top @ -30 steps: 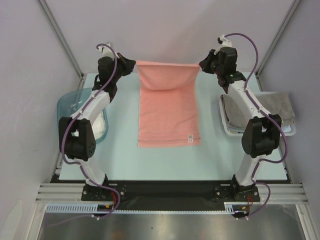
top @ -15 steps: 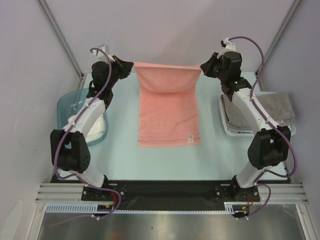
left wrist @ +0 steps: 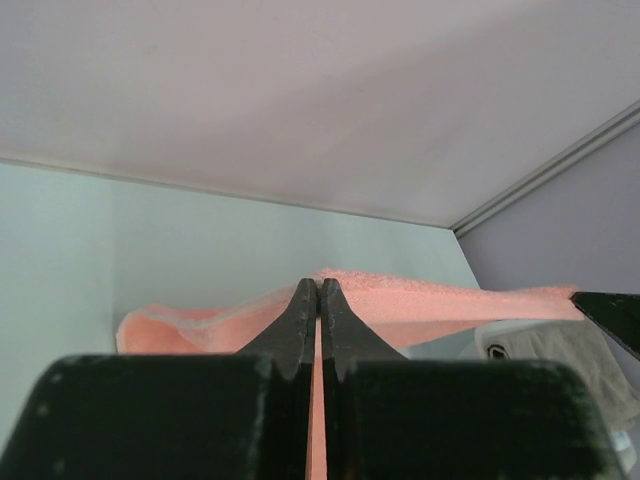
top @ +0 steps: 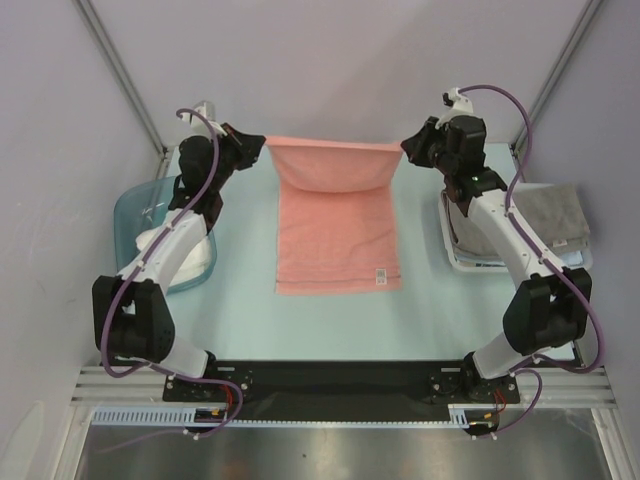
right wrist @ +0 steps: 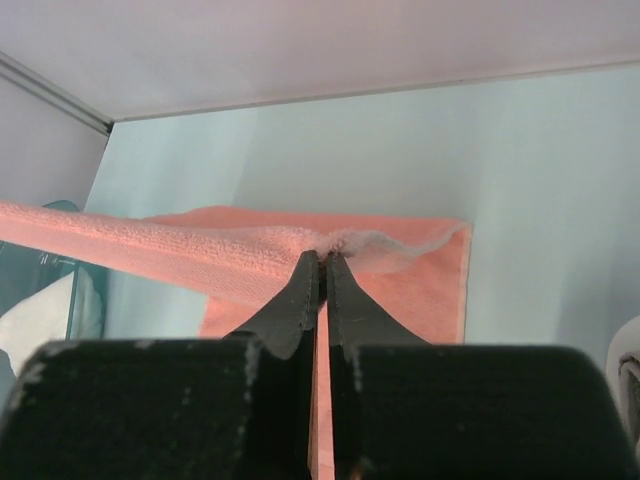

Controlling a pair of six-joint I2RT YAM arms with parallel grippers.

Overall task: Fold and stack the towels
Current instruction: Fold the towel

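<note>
Left gripper [left wrist: 317,290]: fingers pressed together on the far left corner of the salmon-pink towel [left wrist: 430,298], at lower centre of its wrist view. The pink edge runs off toward the right of that frame.

Right gripper [right wrist: 322,262]: likewise clenched, pinching the far right corner of the same towel. From there the edge stretches away to the left of its frame.

Overhead view, bottom to top:

- Table [top: 240,310]: pale blue-green surface, with both arm bases at its lower edge.
- Salmon-pink towel, centre of frame: the near part lies flat on the table, with a small white label [top: 380,276] by its lower right corner. The far edge is lifted off the surface and held taut between the two grippers at upper centre. A sagging fold hangs beneath that edge.
- Blue tub [top: 135,205]: left of frame, beside the left arm, with a white towel [top: 200,262] inside.
- White basket [top: 458,255]: right of frame, partly behind the right arm, with a grey towel [top: 555,210] lying across it.
</note>
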